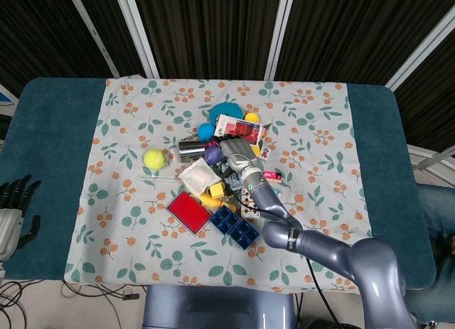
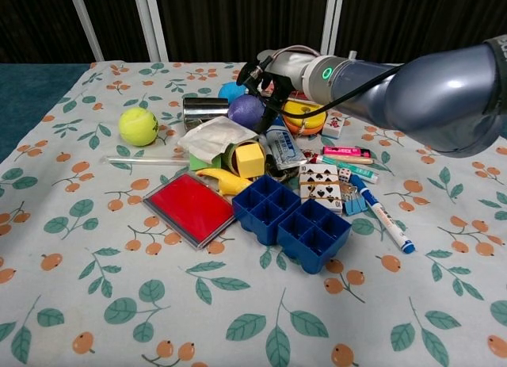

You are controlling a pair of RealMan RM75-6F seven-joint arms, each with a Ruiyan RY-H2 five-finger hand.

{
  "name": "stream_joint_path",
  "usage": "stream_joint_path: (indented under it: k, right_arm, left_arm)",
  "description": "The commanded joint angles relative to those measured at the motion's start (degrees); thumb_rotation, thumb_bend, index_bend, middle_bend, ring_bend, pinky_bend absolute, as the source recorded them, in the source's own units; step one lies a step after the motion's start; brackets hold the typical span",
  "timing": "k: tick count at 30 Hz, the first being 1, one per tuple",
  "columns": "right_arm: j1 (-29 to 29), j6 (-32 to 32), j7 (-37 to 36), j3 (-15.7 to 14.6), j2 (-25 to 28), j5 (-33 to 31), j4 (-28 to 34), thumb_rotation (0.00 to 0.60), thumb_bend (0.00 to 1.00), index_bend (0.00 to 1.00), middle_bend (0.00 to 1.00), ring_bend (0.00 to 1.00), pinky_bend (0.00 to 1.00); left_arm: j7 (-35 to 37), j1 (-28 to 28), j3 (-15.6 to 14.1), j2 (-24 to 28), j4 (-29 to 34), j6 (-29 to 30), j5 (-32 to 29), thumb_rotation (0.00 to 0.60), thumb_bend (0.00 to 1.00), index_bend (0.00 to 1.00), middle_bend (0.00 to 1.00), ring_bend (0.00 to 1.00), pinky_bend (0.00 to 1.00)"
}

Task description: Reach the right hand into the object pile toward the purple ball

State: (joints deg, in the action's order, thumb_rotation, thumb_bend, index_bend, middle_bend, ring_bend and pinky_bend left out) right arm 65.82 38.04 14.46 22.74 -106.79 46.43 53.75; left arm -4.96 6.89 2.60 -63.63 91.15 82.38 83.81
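Observation:
The purple ball (image 1: pixel 212 154) (image 2: pixel 245 111) lies at the left part of the object pile, beside a metal can (image 2: pixel 204 109) and a blue ball (image 2: pixel 231 90). My right hand (image 1: pixel 238 155) (image 2: pixel 267 80) hangs over the pile just right of and above the purple ball, holding nothing. Its dark fingers (image 2: pixel 272 107) are spread and reach down beside the ball; whether they touch it I cannot tell. My left hand (image 1: pixel 12 209) stays open at the table's near left edge, far from the pile.
A toothpaste tube (image 2: pixel 279 142), yellow block (image 2: pixel 249 159), orange round object (image 2: pixel 303 117) and a red-and-white pack (image 1: pixel 239 127) crowd the hand. In front lie a blue tray (image 2: pixel 291 219), red flat box (image 2: pixel 192 206), playing cards (image 2: pixel 321 183) and marker (image 2: pixel 383 214). A tennis ball (image 2: pixel 139 125) sits apart, left.

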Motion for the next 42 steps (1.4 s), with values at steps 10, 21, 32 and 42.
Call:
stream_joint_path:
  k: [10, 21, 32, 42]
  right_arm:
    - [1.2, 0.1, -1.3, -0.7, -3.4, 2.1, -4.1, 0.600, 0.28, 0.28, 0.36, 0.29, 0.24]
    - [0.9, 1.0, 0.5, -1.7, -3.8, 3.2, -5.7, 0.600, 0.32, 0.32, 0.37, 0.34, 0.29]
    - [-1.2, 0.6, -2.0, -1.3, -0.8, 3.7, -1.7, 0.600, 0.42, 0.33, 0.40, 0.47, 0.40]
    - [-6.4, 6.7, -6.6, 0.6, 9.2, 7.7, 12.5, 0.600, 0.42, 0.34, 0.40, 0.47, 0.40]
  left_arm:
    - [0.9, 0.0, 0.2, 0.2, 0.2, -0.1, -0.3, 0.600, 0.52, 0.09, 0.00, 0.00, 0.04]
    - [1.2, 0.0, 0.1, 0.3, 0.3, -0.3, -0.5, 0.600, 0.52, 0.09, 0.00, 0.00, 0.04]
    - [1.5, 0.0, 0.2, 0.5, 0.6, -0.4, -0.7, 0.600, 0.52, 0.09, 0.00, 0.00, 0.04]
    - [1.6, -0.1, 0.1, 0.5, 0.5, -0.1, -0.4, 0.600, 0.52, 0.10, 0.00, 0.00, 0.04]
